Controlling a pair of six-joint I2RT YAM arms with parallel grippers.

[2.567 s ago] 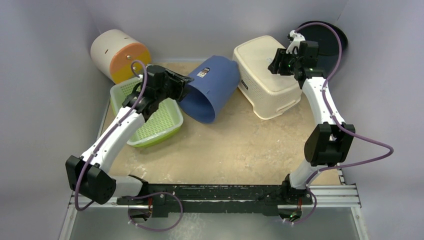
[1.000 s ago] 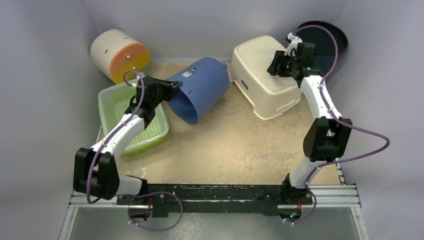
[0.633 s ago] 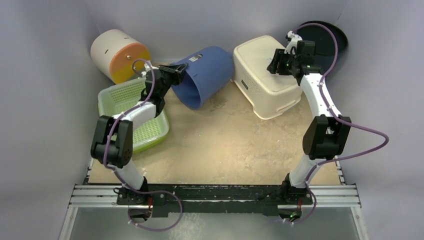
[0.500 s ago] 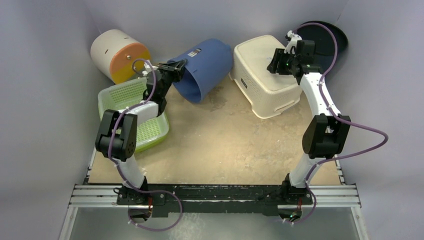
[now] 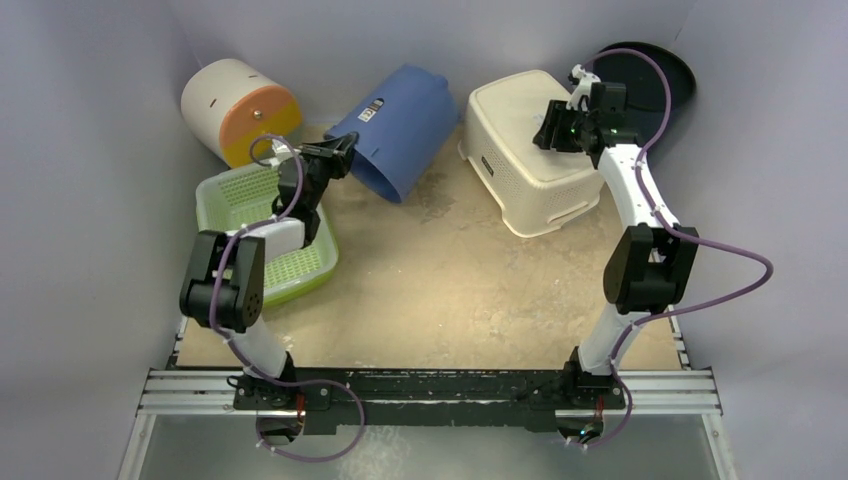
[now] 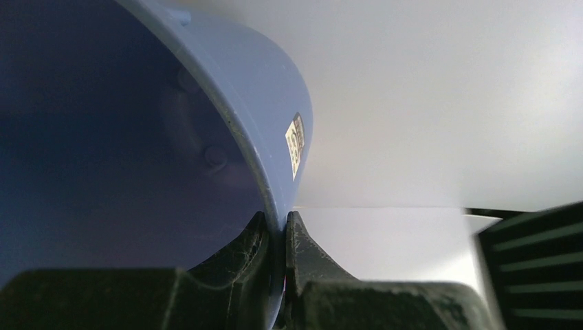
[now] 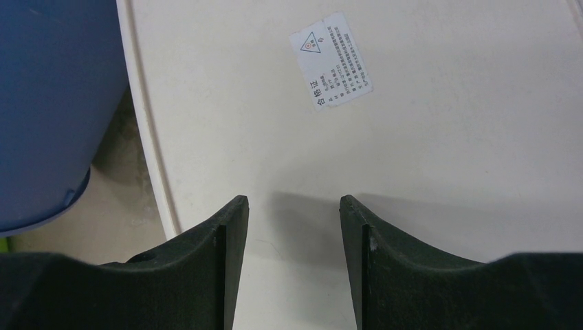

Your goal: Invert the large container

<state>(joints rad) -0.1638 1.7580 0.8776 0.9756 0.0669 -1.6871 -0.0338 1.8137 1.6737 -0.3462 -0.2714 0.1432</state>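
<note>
blue bucket [image 5: 395, 128] bottom is hidden | rim is pinched by left gripper [image 6: 277, 221] | right gripper [image 7: 293, 205] is spread, empty | bucket was moved further back

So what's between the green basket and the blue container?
The left end effector, clamped on the rim of the blue container, beyond the green basket; top view shows it.

The large container [image 5: 400, 125] is a blue plastic bucket, round and slightly tapered, with a small white label on its outer wall near the rim. It lies tilted at the back of the table [image 5: 470, 290] — mouth facing near-left, base raised toward the far side. The left gripper [image 6: 276, 223] pinches its rim — one finger inside, one outside.
</note>
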